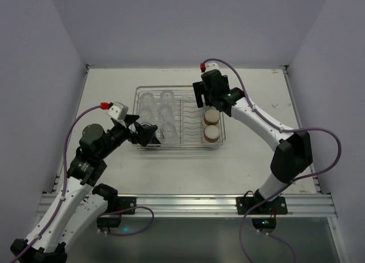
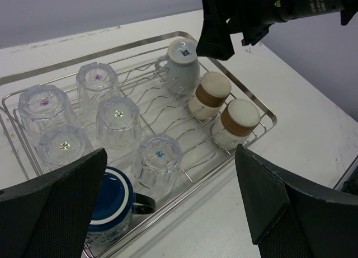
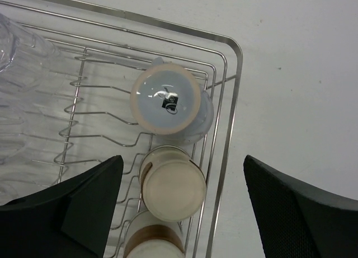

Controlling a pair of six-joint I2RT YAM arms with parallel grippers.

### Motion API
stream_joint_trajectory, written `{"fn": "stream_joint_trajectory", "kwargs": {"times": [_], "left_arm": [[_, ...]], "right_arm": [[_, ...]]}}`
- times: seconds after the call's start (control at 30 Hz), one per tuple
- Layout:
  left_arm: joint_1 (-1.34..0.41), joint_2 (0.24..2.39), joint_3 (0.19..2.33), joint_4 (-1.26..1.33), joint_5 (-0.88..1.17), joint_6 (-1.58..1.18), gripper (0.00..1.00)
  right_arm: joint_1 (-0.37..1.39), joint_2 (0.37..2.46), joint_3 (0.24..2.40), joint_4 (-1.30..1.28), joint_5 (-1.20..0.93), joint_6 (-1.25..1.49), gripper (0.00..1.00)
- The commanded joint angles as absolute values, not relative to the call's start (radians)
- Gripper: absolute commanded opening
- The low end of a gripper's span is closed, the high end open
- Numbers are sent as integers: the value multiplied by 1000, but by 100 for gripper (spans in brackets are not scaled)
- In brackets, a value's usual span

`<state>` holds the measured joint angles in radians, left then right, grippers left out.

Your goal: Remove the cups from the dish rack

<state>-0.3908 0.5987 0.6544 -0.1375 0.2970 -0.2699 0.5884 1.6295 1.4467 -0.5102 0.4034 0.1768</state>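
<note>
— Stage of the unloading?
— Barely begun, by the look. All cups upside down in the dish rack [image 1: 181, 146], middle of the table [image 1: 108, 92]: pale blue cup [image 3: 168, 104] at the far right corner, tan cups [image 3: 172, 188] just beside, clear tumblers [image 2: 117, 121] on the left, dark blue cup [image 2: 109, 205] at the near left corner.
— Claws?
— Both spread wide, gripping nothing. Right gripper [image 1: 204, 98] hanging over the pale one, left gripper [image 1: 145, 132] near the dark blue.
— Next?
— Probably lowering the right, straddling, closing, lifting clear of the divider wires [image 3: 100, 109].
— Writing?
— Only a small dark sticker [image 3: 169, 104] on that base, unreadable.
</note>
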Motion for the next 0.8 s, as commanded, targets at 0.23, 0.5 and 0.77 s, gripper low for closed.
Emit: {"fn": "stream_joint_trajectory", "kwargs": {"times": [0.23, 0.5, 0.77], "left_arm": [[-388, 597, 663, -130, 291, -278, 100], [-390, 603, 664, -130, 291, -276, 100], [-390, 611, 664, -130, 296, -273, 100]], "right_arm": [[600, 1844, 1637, -517, 443, 100, 92], [600, 1937, 1664, -482, 505, 69, 93], [600, 2011, 1700, -459, 552, 54, 79]]}}
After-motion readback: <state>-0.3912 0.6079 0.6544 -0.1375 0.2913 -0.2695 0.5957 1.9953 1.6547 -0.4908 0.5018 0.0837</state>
